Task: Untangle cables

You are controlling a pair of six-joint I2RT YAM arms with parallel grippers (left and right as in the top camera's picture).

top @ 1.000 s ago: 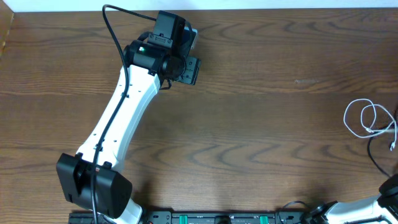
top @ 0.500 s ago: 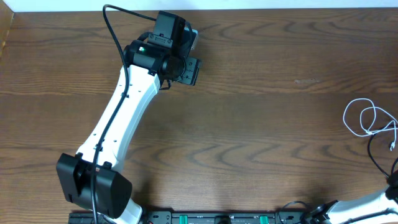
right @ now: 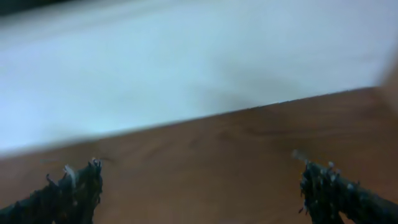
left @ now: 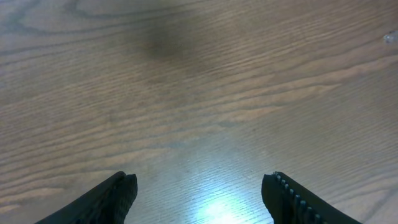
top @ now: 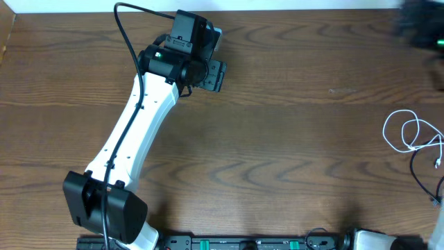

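Note:
The white cable [top: 408, 133] lies in small loops at the table's right edge. The thin black cable [top: 418, 178] curves from under those loops toward the front right, touching or crossing the white one. My left gripper [top: 214, 67] is far off at the back left; in the left wrist view its jaws [left: 202, 186] are open over bare wood with nothing between them. My right gripper [top: 424, 28] is a dark blur at the back right corner, behind the cables. In the right wrist view its jaws [right: 202, 177] are open and empty, facing the table's far edge.
The wooden table [top: 291, 139] runs to a white wall [right: 186, 56] at the back. The left arm's white link [top: 135, 139] crosses the left side, and its thick black wire [top: 128, 42] arcs above it. A black rail [top: 236, 243] lies along the front edge.
My right arm has swung from the front right edge up to the back right corner and is motion-blurred. The left gripper has turned slightly. The cables have not moved.

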